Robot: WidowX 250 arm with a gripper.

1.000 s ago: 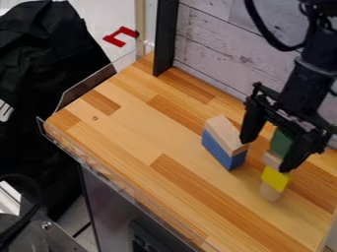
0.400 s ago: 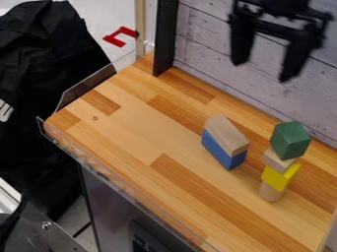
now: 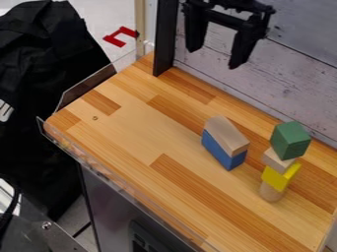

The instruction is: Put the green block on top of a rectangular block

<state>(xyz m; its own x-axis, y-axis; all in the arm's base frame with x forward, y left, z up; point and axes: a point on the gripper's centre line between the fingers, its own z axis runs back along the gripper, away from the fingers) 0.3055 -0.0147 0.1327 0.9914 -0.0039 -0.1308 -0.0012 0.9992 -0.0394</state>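
A: Jaws?
B: Apart. I have the gripper (image 3: 213, 59) high in the camera view.
A: Green block (image 3: 289, 141)?
B: Resting on a wood block (image 3: 278, 160), above the yellow block (image 3: 280, 177), in the bench (image 3: 131, 142) stack.
A: Markings?
B: White mark (image 3: 6, 111), black cloth (image 3: 52, 74); I can't tell if it's lettering.
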